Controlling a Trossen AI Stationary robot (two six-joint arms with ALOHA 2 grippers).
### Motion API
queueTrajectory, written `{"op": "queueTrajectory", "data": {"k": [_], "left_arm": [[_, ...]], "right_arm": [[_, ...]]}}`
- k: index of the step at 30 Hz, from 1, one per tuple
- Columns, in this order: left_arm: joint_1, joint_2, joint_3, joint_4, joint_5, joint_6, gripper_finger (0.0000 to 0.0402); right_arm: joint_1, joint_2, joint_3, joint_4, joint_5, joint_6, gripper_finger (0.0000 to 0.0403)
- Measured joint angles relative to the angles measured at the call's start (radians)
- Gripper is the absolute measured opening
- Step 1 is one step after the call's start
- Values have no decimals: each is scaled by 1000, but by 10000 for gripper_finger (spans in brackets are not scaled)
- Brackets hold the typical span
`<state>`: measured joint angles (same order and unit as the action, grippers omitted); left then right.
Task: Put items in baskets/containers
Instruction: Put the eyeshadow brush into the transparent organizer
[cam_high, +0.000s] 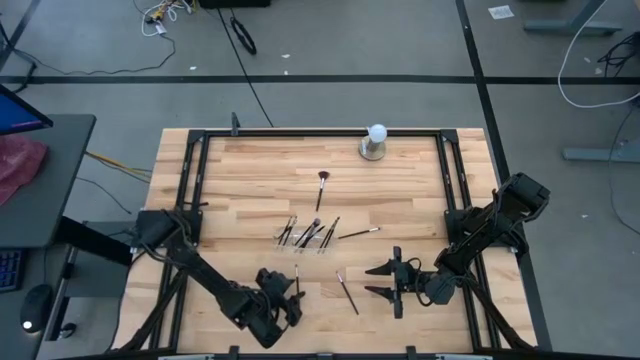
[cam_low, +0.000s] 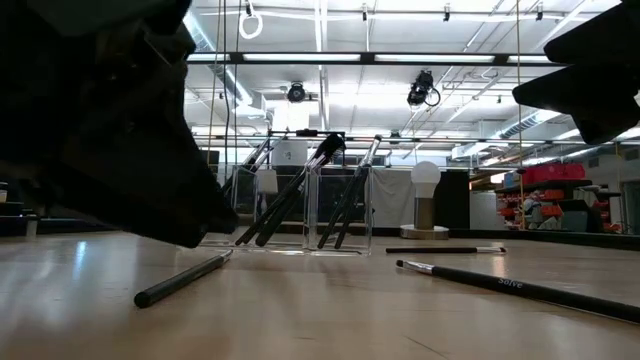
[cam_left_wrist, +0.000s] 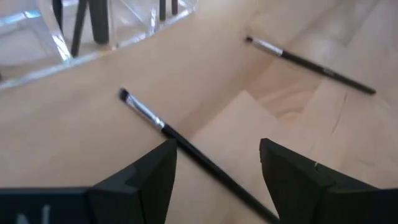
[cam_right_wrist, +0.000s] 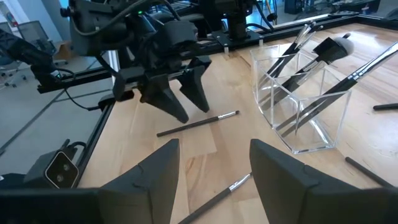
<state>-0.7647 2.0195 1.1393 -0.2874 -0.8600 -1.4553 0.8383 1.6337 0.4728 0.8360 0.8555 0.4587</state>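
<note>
Clear plastic tray (cam_right_wrist: 298, 99) holds several leaning brushes (cam_right_wrist: 311, 53); left gripper (cam_right_wrist: 186, 102) and right gripper (cam_right_wrist: 211, 171) both released.

I work in a robotics lab set in a big industrial hall. My 2 arms are bolted to a black metal frame (cam_high: 196, 160) around a butcher-block table (cam_high: 260, 175), which stands on grey carpet marked with black tape lines (cam_high: 300, 78), loose cables (cam_high: 243, 35) trailing across it. Level across the table I see a high open ceiling with long strip lights (cam_low: 330, 58), hanging cameras (cam_low: 422, 88) and shelving with red bins (cam_low: 545, 175). A desk with a monitor (cam_high: 20, 110) and mouse (cam_high: 37, 297) sits beside me.
</note>
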Motion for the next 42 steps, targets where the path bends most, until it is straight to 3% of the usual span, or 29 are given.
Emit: {"op": "queueTrajectory", "data": {"k": [4,16,31,37,42], "left_arm": [[6,28,1,5,-44,0,214],[16,79,4,-30,-31,1,164],[-109,80,2,-196,-6,-6,76],[-113,84,-1,-164,-79,79,71],[-83,84,-2,-140,-100,136,104]], "right_arm": [[0,0,0,0,0,0,199],[0,0,0,0,0,4,199],[0,0,0,0,0,1,199],[0,0,0,0,0,0,199],[0,0,0,-1,0,-3,199]]}}
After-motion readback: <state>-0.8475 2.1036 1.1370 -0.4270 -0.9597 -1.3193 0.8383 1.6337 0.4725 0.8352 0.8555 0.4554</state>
